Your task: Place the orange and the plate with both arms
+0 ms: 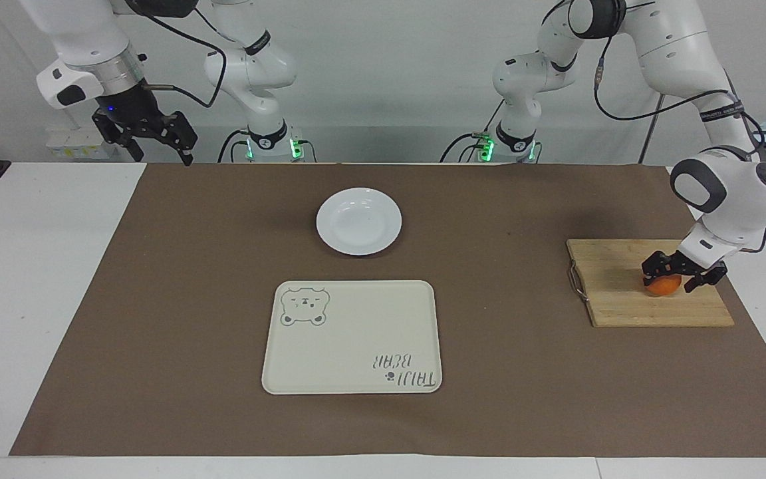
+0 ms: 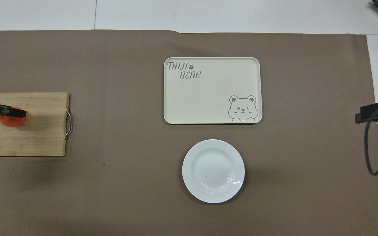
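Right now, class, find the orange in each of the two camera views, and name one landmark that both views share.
Facing view: the orange lies on the wooden cutting board at the picture's right, under the left gripper.
Overhead view: the orange lies at the picture's left edge, on the same board, partly covered by the left gripper.
Shared landmark: the board's metal handle, on the edge toward the plate.
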Motion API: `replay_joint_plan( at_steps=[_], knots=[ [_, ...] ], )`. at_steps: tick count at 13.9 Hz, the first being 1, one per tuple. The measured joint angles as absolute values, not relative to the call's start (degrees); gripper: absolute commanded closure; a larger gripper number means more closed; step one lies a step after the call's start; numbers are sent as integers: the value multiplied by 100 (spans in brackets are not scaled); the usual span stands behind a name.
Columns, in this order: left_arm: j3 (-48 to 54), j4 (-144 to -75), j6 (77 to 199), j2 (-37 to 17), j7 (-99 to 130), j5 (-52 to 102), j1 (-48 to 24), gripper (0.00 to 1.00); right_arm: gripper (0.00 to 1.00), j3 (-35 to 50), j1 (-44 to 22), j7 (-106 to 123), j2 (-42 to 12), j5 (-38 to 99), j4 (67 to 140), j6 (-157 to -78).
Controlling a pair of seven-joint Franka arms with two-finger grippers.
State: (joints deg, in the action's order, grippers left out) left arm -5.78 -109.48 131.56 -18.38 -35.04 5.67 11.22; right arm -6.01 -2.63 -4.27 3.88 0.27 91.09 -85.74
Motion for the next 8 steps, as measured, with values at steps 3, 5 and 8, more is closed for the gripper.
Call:
replay_joint_plan(
  at_steps=[3,5,8],
  knots=[
    [-577,-11137,13183,-1699,-3504,568,1142,0,0,-604,-263,-427,388,27,9109,-8574],
    [-577,-11243,13183,-1636,-3503,570,1148,71,0,-606,-262,-427,388,27,9109,-8574],
    [-577,-11259,13192,-1597,-3503,571,1150,100,0,-607,-262,-427,388,27,9109,-8574]
  ],
)
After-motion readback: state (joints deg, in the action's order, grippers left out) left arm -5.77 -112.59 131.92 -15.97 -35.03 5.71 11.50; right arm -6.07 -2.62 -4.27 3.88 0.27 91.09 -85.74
